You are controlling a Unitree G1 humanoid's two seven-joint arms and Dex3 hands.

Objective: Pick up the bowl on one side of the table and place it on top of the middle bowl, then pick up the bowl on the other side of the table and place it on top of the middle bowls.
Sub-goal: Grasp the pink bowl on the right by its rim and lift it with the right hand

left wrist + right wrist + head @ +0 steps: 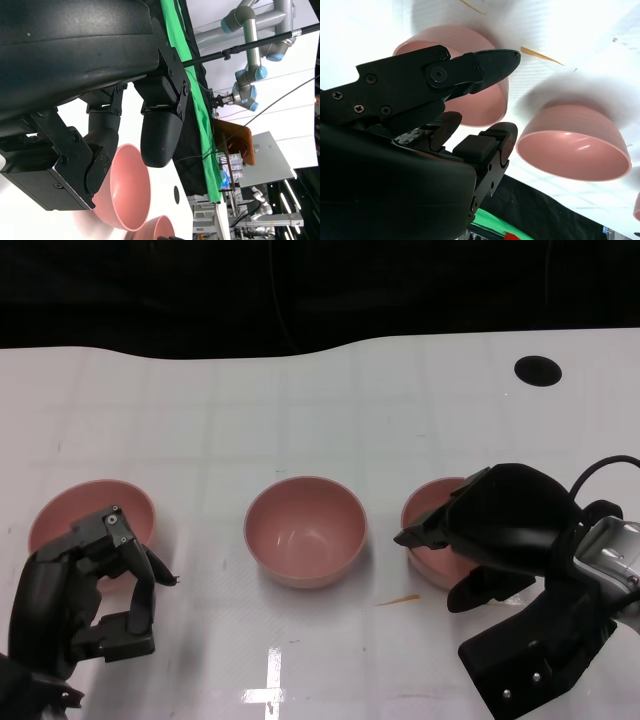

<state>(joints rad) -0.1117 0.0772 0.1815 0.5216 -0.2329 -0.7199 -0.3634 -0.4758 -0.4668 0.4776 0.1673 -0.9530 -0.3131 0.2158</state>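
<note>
right hand [490, 525]: fingers apart, holding nothing, over the near rim of the right smooth pink plastic bowl [428, 510] | left hand [85, 585]: empty, fingers nearly closed, beside the left matching bowl [72, 512] | middle round pink bowl [305, 530] mid-tabletop | advice: pinch rim wall squarely, lift level; glossy white tabletop [300, 400] looks slippery

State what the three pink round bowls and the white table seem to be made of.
Pink round bowls: likely smooth plastic or melamine, semi-gloss, with soft highlights inside. White table: probably glossy laminate, since it reflects light; uncertain.
</note>
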